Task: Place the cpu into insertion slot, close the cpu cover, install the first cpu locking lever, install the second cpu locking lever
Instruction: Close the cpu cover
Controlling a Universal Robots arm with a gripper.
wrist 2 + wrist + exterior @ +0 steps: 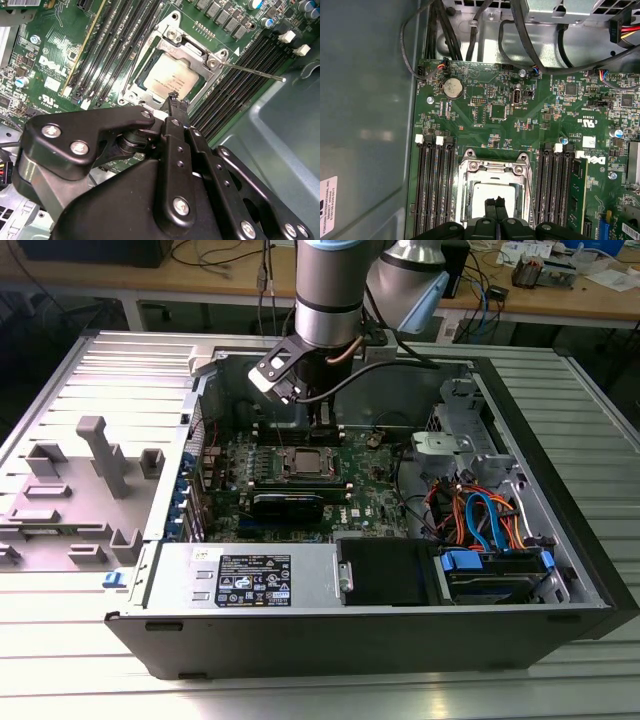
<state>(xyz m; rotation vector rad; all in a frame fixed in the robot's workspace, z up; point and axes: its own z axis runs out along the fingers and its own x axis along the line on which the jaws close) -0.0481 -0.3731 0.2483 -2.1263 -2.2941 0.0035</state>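
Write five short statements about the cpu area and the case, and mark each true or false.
1. The cpu lies inside the cover's cut-out. True.
2. The cover stands raised. False: it lies flat around the cpu.
3. The gripper holds the cpu. False: it is shut, empty, above the cpu.
4. A thin lever juts out over the memory slots. True.
5. The blue and orange cables lie at the exterior view's left of the board. False: they lie at its right.
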